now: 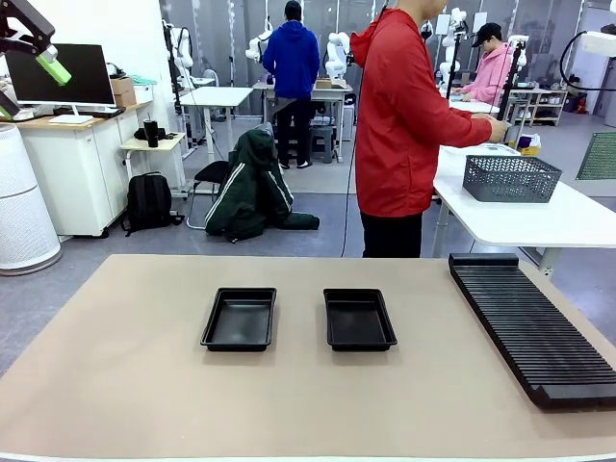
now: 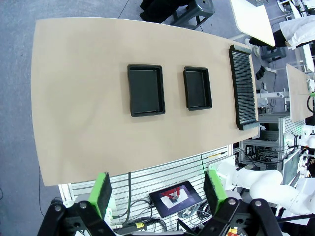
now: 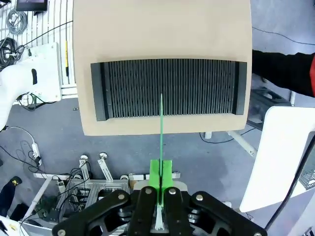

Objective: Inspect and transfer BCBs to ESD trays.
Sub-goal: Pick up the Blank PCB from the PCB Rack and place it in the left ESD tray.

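- Right claw (image 3: pixel 161 173) is clenched on a BCB (image 3: pixel 161 128), thin edge to its camera. It grips one end, likely to leave both faces open for inspection.
- Rack (image 3: pixel 167 88) lies well below that claw, slots running the same way as the board.
- Left claw (image 2: pixel 159 191) hangs released, nothing between its pads.
- Far below it on the surface (image 2: pixel 74 98), one tray (image 2: pixel 145 90) and the other tray (image 2: pixel 198 88) sit side by side, bare, ready for boards.
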You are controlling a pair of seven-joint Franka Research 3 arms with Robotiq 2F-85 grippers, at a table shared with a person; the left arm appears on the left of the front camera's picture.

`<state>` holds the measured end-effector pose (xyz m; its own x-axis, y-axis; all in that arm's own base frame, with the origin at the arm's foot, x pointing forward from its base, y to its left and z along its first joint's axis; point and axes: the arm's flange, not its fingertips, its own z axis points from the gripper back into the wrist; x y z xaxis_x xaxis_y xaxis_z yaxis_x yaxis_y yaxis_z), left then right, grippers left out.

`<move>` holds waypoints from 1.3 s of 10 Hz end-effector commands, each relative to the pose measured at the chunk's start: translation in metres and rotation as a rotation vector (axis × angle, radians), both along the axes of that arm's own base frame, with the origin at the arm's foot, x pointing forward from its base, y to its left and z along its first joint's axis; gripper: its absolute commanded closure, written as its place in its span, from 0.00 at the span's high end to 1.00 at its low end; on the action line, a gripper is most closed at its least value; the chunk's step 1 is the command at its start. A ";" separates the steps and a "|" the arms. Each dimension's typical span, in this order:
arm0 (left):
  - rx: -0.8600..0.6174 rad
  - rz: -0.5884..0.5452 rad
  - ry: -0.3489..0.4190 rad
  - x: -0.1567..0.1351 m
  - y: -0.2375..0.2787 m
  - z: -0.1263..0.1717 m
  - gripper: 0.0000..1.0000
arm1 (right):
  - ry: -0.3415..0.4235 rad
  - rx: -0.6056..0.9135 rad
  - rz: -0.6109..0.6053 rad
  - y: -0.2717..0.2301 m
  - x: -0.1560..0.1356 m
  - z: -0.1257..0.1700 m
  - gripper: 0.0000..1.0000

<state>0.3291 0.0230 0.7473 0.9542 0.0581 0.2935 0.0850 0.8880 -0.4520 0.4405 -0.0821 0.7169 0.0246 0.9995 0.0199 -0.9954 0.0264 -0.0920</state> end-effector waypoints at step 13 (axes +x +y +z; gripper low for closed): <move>0.000 0.001 0.001 -0.001 0.000 -0.002 1.00 | 0.171 0.531 -0.729 0.151 0.012 -0.086 0.02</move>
<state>0.3291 0.0229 0.7474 0.9542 0.0578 0.2936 0.0853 0.8880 -0.4518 0.4605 0.0467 0.6463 0.6221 0.7146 0.3199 -0.7829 0.5723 0.2442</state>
